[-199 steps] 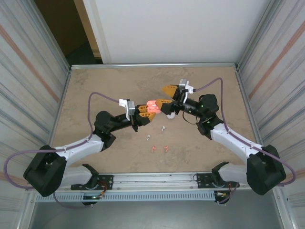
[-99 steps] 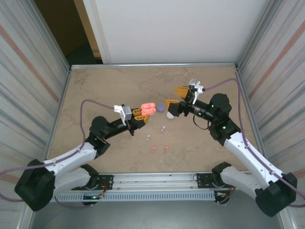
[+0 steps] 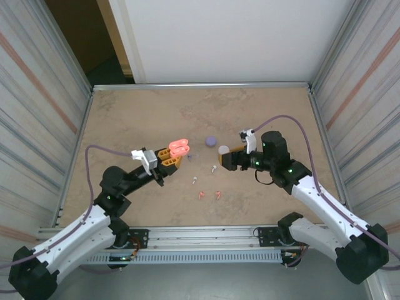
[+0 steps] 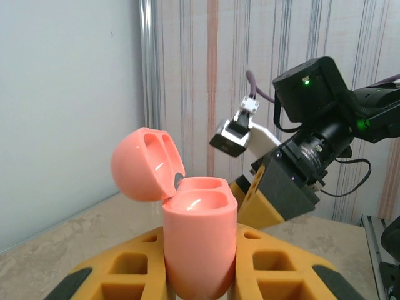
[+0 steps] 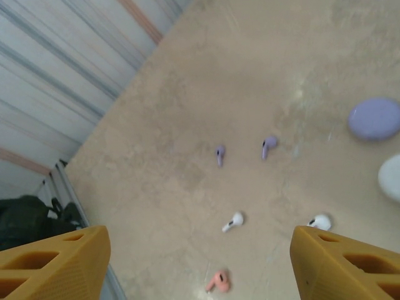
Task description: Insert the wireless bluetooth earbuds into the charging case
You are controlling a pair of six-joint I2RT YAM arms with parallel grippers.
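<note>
Left gripper (image 4: 200,262): clamped on the open coral case (image 4: 199,240), lid tipped back, both wells bare; centre-left of the overhead view.
Right gripper (image 5: 200,256): jaws apart, nothing between them, hanging over the loose earbuds at mid-counter.
Coral earbud (image 5: 219,280): bottom centre of the right wrist view, lying on the counter (image 5: 262,50); its pair (image 3: 217,195) sits beside it overhead.
White earbuds (image 5: 234,220): just above the coral one.
Purple earbuds (image 5: 269,147): higher, near the purple case (image 5: 374,118).
Step, as judged: picking a coral bud.
Doing it well: centre on the stem, descend straight, close gently; match colour to case; keep the case upright.
</note>
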